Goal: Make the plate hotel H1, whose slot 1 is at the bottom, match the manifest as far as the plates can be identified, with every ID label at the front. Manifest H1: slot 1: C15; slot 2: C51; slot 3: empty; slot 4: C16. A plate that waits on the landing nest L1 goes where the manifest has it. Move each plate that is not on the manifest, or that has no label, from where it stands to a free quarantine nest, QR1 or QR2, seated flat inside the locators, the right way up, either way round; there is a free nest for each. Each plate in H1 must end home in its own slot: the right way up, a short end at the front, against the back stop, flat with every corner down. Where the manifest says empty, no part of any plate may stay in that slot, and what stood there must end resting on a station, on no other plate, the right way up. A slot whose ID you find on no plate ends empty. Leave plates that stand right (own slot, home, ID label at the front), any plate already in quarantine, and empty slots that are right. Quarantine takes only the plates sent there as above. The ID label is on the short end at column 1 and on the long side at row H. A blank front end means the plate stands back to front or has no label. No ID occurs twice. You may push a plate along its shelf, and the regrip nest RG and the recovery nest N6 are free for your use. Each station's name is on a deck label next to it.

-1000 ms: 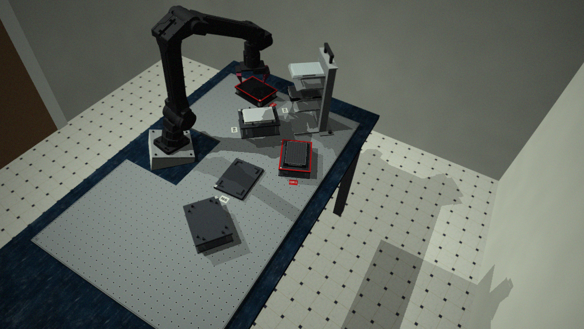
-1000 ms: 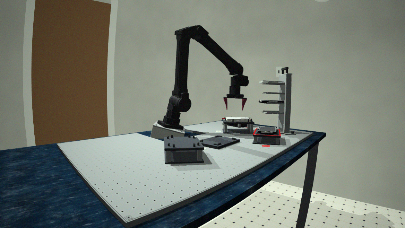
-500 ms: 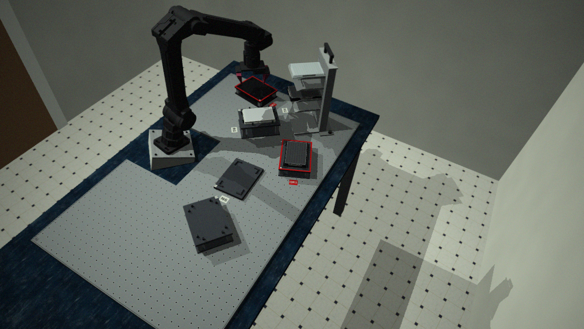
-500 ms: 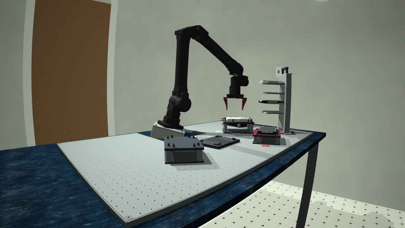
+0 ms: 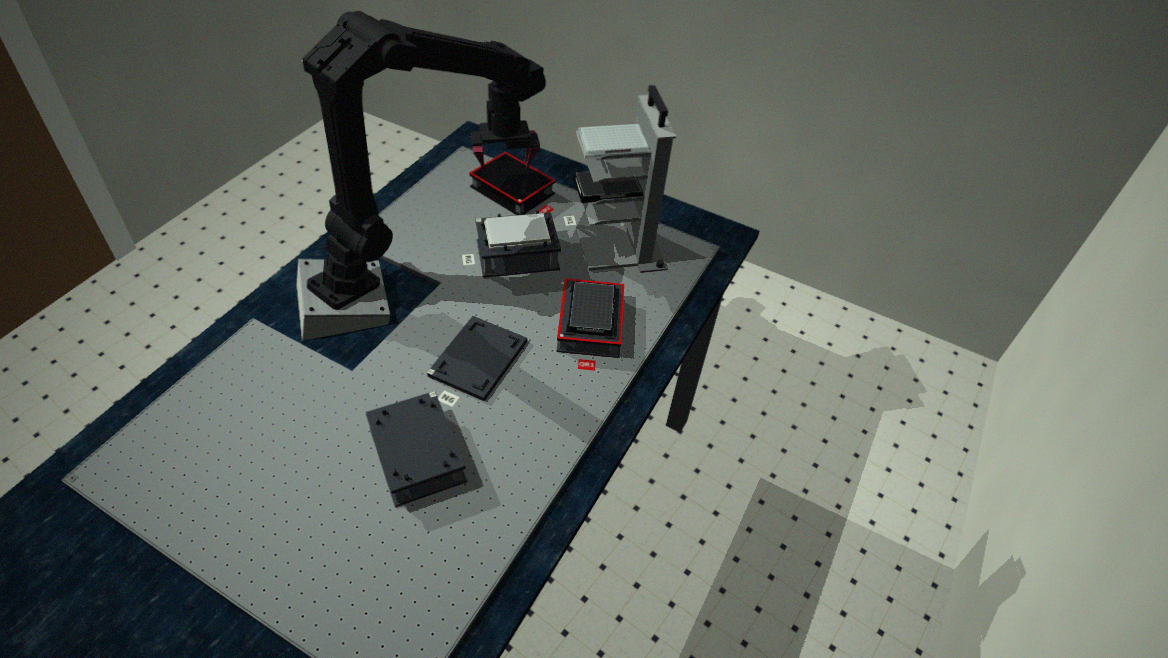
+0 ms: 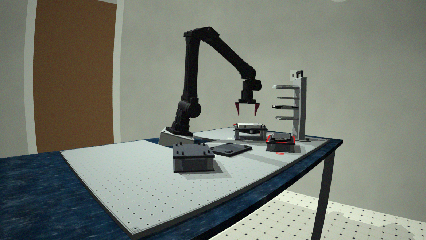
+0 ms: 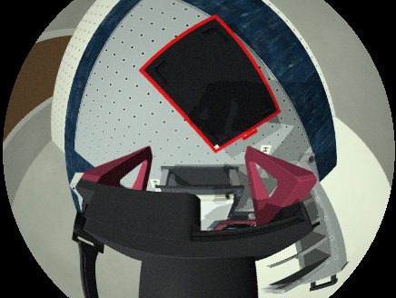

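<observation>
Dim even light, long soft shadows, wrist view fisheye-warped, sharp.

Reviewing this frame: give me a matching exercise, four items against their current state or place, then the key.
Items
1. gripper
2. white plate on the raised nest
3. black plate
4. red-edged nest farthest from the camera in the top view

States
A. sits in the red-edged nest with the red deck label QR1
B. holds no plate
C. open, holding nothing, above the deck
D. lies on the raised nest between the two red-edged nests

Pairs: 1-C, 2-D, 3-A, 4-B
</observation>
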